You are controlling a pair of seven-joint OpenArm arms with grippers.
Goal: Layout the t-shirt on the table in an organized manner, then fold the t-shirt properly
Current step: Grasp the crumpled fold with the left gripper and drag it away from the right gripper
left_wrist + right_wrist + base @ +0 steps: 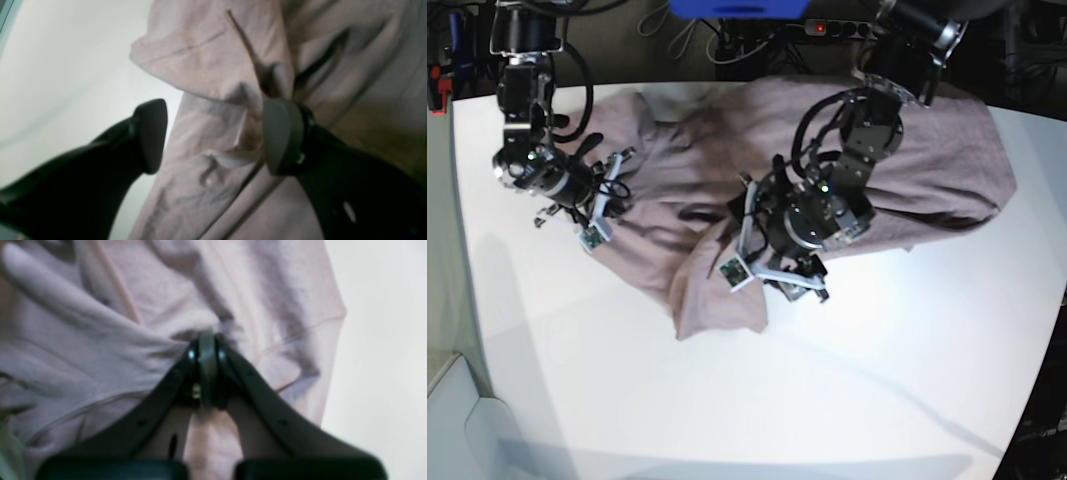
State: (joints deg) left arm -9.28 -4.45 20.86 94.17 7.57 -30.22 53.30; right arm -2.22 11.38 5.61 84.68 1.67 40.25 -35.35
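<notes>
Mauve cotton covers the far half of the white table (727,400): the t-shirt (947,170) lies crumpled and unfolded, spreading from the far left across to the right edge, with one rumpled flap hanging toward the near side around the middle.

At the left of the base view, the right gripper (612,190) sits low at the shirt's left edge. Its wrist camera shows the jaws pressed together with a bunched fold of the t-shirt (100,340) pinched between the tips of the right gripper (206,350), and bare table (383,356) lying off to the side. That view is blurred, so the exact part of the shirt caught there cannot be told.

Toward the middle of the base view, the left gripper (792,285) hovers over the hanging flap. Its wrist view shows the left gripper (213,136) with jaws spread wide: one pad rests against a gathered ridge of the t-shirt (206,66), the other stands over the cloth's edge beside white table (60,83). Nothing is clamped between them.
</notes>
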